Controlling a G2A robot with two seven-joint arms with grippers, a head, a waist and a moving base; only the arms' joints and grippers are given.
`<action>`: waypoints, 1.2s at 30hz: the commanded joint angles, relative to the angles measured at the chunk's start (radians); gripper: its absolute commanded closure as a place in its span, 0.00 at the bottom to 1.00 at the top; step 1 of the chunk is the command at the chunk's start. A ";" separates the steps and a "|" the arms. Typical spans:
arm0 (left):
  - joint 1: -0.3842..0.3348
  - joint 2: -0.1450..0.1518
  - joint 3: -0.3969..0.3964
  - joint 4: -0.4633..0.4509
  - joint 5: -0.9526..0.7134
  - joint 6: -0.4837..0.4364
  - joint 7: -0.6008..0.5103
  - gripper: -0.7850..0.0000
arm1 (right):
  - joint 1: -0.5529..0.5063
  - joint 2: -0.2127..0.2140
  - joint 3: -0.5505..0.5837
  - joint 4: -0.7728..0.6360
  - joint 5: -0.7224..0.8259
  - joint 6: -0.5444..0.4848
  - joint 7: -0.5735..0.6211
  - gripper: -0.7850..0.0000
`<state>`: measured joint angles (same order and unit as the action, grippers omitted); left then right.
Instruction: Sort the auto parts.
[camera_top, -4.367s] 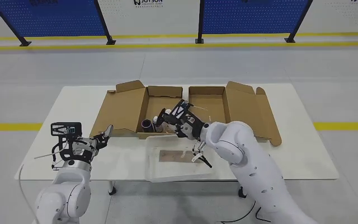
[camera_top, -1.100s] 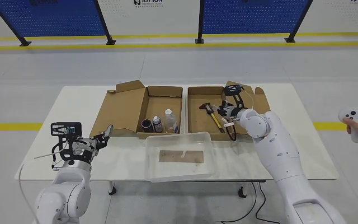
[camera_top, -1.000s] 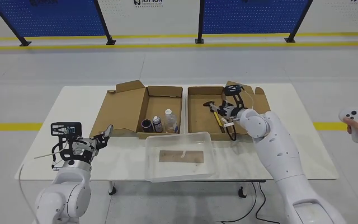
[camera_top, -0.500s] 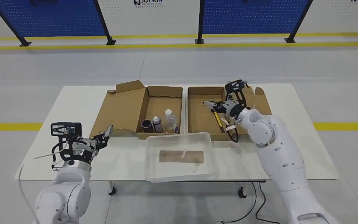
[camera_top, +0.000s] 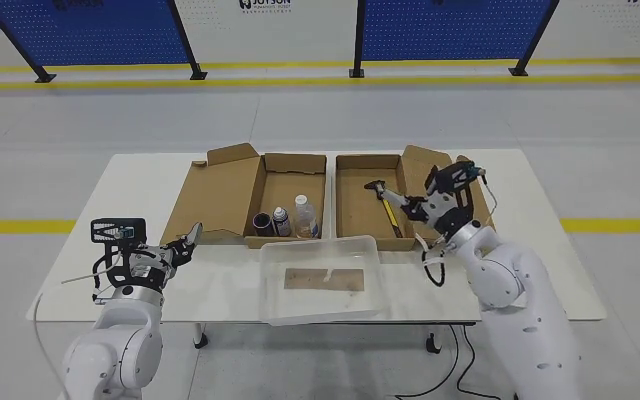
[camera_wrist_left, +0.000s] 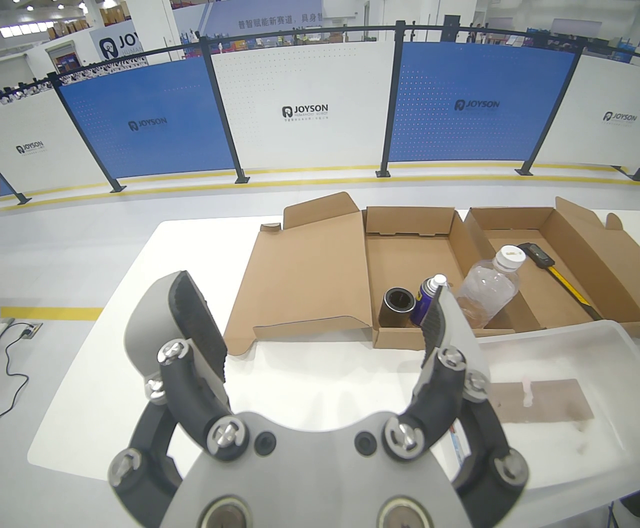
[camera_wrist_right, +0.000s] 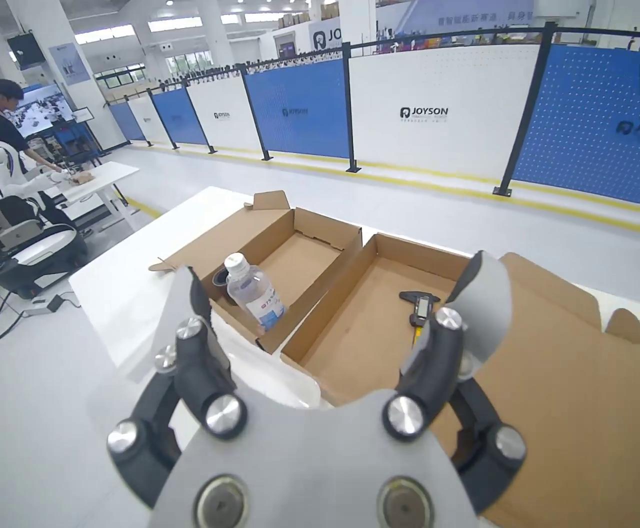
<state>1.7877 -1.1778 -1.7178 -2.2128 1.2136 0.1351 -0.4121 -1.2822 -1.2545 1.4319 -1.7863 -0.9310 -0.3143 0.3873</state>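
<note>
- Left gripper, lower left of the top view: fingers spread, empty, above the worktop.
- Left box, centre: sleeve, can and bottle at its near wall.
- Tray, lower centre.
- Right box: caliper inside.
- Right gripper, right of centre: fingers apart, empty, near the caliper.

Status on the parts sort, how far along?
Done: black cylinder, blue spray can and clear plastic bottle sit in the left cardboard box; black-and-yellow caliper lies in the right cardboard box. In hand: nothing; right gripper and left gripper are open and empty. Left: probably only the brown rectangular sheet in the clear plastic tray, if it counts.
</note>
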 joint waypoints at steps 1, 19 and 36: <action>0.000 0.000 0.000 0.000 0.000 0.000 0.000 0.00 | -0.052 0.004 0.028 -0.045 -0.001 0.012 -0.016 0.00; 0.000 0.000 0.000 0.000 0.000 0.000 0.000 0.00 | -0.334 0.021 0.166 -0.174 0.038 -0.022 -0.153 0.00; 0.000 0.000 0.000 0.000 0.000 0.000 0.000 0.00 | -0.334 0.021 0.166 -0.174 0.038 -0.022 -0.153 0.00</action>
<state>1.7877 -1.1778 -1.7178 -2.2128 1.2136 0.1351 -0.4121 -1.6164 -1.2340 1.5977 -1.9600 -0.8927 -0.3363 0.2346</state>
